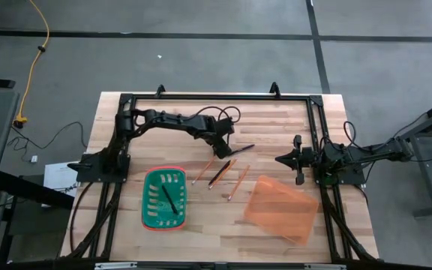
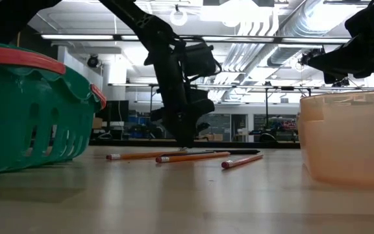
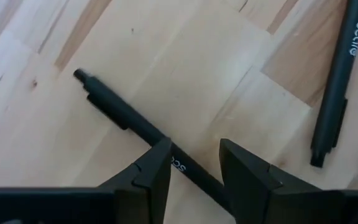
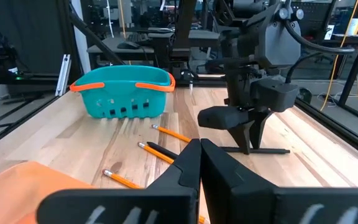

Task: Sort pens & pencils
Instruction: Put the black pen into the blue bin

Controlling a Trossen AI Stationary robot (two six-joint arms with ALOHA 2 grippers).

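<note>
left end effector (image 3: 194, 171) parted astride pen (image 3: 138, 124) on bare table (image 3: 185, 68), right one clenched

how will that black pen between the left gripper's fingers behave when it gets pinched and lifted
The pen looks thin, rigid and smooth, so it probably stays straight but could slip. The open left gripper straddles it away from its middle, so it may tilt. Its clip likely limits rolling.
</note>
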